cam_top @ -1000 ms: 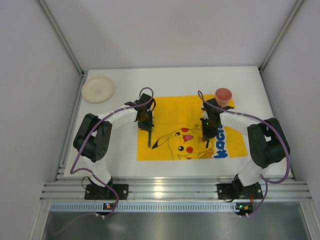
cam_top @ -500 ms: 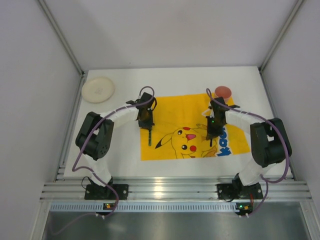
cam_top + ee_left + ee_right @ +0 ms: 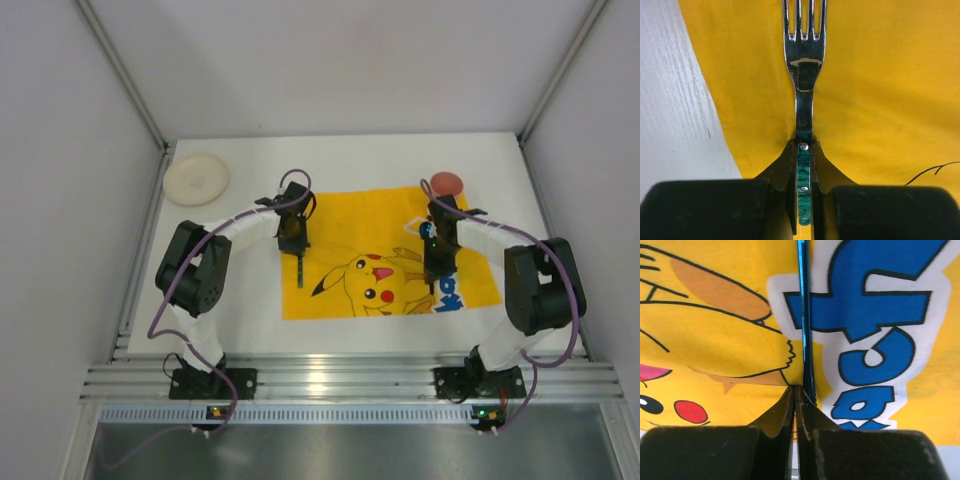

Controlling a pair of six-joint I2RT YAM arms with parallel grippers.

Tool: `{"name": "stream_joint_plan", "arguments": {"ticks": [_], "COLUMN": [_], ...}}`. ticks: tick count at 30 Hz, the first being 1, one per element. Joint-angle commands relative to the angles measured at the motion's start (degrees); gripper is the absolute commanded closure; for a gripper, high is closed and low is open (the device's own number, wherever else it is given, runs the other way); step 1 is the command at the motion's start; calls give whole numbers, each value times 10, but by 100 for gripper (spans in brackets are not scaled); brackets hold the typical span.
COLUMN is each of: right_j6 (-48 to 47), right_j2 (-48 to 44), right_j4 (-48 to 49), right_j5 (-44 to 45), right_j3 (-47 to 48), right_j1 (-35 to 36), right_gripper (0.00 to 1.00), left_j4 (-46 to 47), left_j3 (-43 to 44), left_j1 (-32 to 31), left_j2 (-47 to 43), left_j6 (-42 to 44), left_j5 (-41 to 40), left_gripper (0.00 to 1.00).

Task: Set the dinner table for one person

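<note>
Top external view: the white counter [image 3: 350, 160] fills the floor between grey walls, with its aluminium rail at the near edge by the arm bases. A yellow cartoon mat [image 3: 350, 215] lies on its middle. 2 arms reach over it, the left arm [image 3: 235, 230] above the mat's left edge and the right arm [image 3: 490, 240] above its right side. A white plate [image 3: 196, 178] sits in the far left corner, well apart from the mat. A pink cup [image 3: 446, 183] stands on the mat's far right corner. The left fingers [image 3: 782, 167] clamp the green handle of a fork [image 3: 804, 75], tines pointing away over the yellow cloth. The right fingers [image 3: 782, 412] pinch a thin blue-edged utensil [image 3: 804, 315], seen edge-on over the blue lettering.
</note>
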Motion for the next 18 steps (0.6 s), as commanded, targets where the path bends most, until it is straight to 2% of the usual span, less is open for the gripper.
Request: {"name": "stream_joint_plan", "arguments": {"ticks": [1,5,9,11,12,14,15,16,17,18], "right_j6": [-16,-21,-22,-17,-15,-9,-7,-4,-2,-1], "right_j2": [0,-2,-24,-40,-46,-67,-73,-86,-91,-94], "right_j4": [-24,-20,-18,-25,-32,-42,-54,-59,-63,-76], "right_j5": [52,21,-61,-108,-119,-138,-138,-141,-142,-143], "right_j3": [-3,9,28,54,77,104,132,146,159,184], "right_j1": [-29,-36,-27,-3,9,41,52,61,72,75], "right_gripper": [99,97,79,64,50,36,26,7,0,0], "left_j4": [-21,-27,-34,-29,-27,-27,-33,-34,-34,-35], "left_j3": [5,-4,-19,-35,-51,-60,-64,-66,-67,-70], "left_j1": [4,5,5,5,5,5,5,6,6,5], "left_j2": [17,4,-9,-23,-28,-35,-37,-39,-41,-44], "left_j6": [5,5,-2,-10,-11,-15,-15,-16,-16,-16], "left_j5": [-38,-39,-40,-36,-36,-40,-42,-43,-44,-49], "left_gripper": [100,100,100,100,100,100,100,100,100,100]}}
